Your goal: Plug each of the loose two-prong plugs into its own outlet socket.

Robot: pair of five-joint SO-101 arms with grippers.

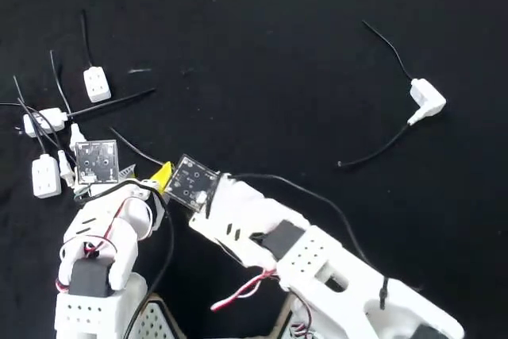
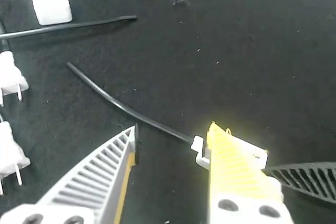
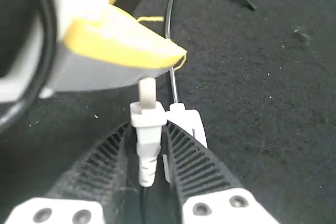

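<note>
Plug [image 3: 146,141] is clamped in the right gripper [image 3: 147,127] at the near left of the table [image 1: 262,61]. Just beside it a white socket [image 3: 188,124] lies flat, its black cable [image 3: 170,40] trailing away. The left gripper [image 2: 173,128] is half open, holding nothing, its yellow finger [image 3: 126,45] over the plug's tip. A second plug [image 1: 425,101] lies far right.

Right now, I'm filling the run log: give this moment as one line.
right gripper: shut on plug | left gripper: open at outlet socket | plug: not yet inserted
</note>
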